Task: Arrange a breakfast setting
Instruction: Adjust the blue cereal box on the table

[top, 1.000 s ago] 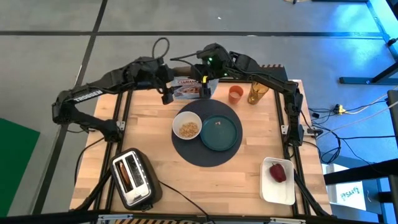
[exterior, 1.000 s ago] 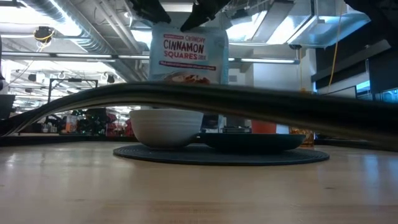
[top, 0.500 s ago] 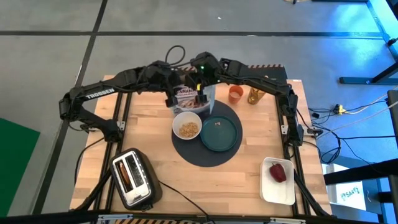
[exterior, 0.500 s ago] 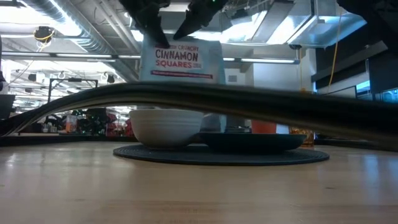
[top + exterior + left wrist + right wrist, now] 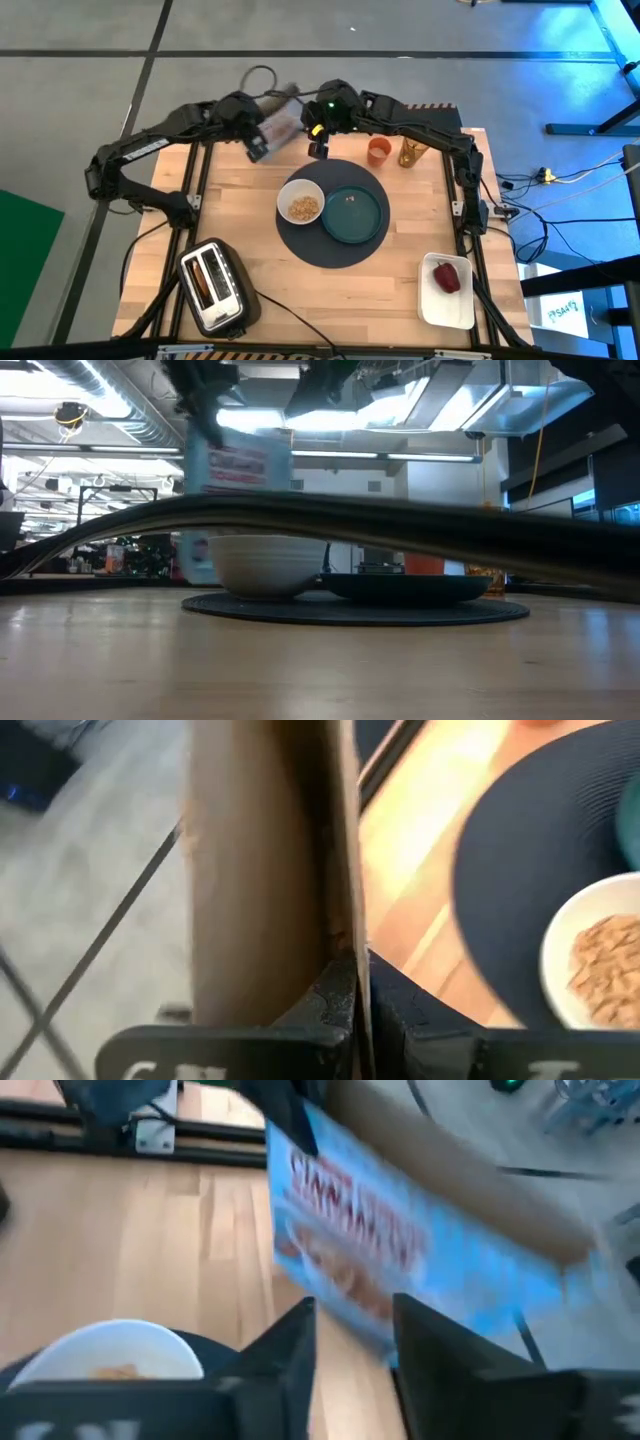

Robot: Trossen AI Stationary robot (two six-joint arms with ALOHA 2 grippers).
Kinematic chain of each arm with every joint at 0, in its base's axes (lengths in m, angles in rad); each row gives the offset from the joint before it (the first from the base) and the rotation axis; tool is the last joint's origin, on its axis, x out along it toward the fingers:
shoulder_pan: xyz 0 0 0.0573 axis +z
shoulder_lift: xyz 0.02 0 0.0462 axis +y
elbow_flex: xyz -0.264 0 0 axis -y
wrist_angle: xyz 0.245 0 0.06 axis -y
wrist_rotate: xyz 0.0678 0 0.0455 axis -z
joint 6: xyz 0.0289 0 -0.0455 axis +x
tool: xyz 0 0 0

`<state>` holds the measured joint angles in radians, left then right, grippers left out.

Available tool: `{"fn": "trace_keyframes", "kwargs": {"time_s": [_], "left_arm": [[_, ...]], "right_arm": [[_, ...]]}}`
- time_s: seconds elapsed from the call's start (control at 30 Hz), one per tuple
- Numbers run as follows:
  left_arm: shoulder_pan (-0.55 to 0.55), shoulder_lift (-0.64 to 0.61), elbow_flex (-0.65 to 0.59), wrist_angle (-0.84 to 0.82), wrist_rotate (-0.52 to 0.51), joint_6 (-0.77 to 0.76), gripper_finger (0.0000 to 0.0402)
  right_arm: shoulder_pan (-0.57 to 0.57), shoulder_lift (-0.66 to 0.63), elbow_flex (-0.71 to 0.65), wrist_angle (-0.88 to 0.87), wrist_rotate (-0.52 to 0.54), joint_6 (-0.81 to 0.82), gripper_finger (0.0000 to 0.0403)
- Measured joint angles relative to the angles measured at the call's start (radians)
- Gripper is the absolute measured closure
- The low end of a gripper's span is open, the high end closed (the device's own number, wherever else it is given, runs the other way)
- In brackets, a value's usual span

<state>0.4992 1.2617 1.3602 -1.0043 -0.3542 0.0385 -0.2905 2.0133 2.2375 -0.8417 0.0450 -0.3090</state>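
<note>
The left gripper [image 5: 258,143] is clamped on the cereal box [image 5: 276,127], holding it in the air over the table's far edge, behind the white bowl [image 5: 301,201] of cereal [image 5: 304,208]. The right gripper [image 5: 318,149], fingers parted and empty, hovers just beside the box. Bowl and teal plate [image 5: 354,214] sit on the dark mat [image 5: 331,246].

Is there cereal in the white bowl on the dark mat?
Yes, the high view shows the white bowl on the dark mat holding a layer of tan cereal.
</note>
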Motion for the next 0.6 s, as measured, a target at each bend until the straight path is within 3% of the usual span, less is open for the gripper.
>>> {"fn": "trace_keyframes", "kwargs": {"time_s": [0.27, 0.6], "left_arm": [[0.070, -0.135, 0.000, -0.177, 0.007, -0.114, 0.0401], [0.085, -0.134, -0.006, -0.272, 0.006, -0.141, 0.0401]], "right_arm": [[-0.032, -0.051, 0.000, -0.006, -0.011, 0.108, 0.0206], [-0.078, -0.058, 0.000, -0.007, -0.082, 0.173, 0.0198]]}}
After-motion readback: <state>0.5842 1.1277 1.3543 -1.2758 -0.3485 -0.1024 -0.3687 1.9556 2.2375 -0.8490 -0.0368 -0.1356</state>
